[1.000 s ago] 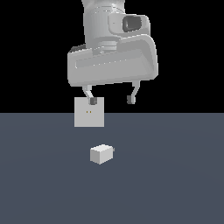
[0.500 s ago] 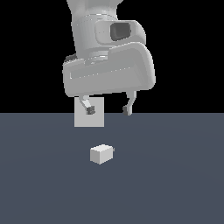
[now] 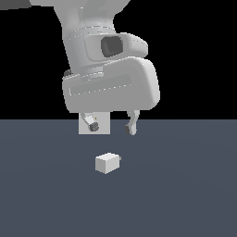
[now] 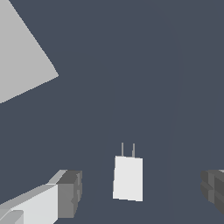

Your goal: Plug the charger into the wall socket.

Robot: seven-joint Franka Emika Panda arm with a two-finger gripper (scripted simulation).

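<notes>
The hand [image 3: 112, 128] hangs released, fingers spread, above the charger [image 3: 107, 163] lying free mid-worktop [image 3: 185, 194], prongs pointing toward the upright socket [image 3: 102, 126] standing behind it at the worktop's far edge

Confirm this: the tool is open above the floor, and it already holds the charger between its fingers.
Not quite. The tool is open above the floor, but it holds nothing. The charger lies on the floor below the fingers, apart from them. The exterior view shows the gap, and the wrist view shows the charger lying free between the spread fingers.
</notes>
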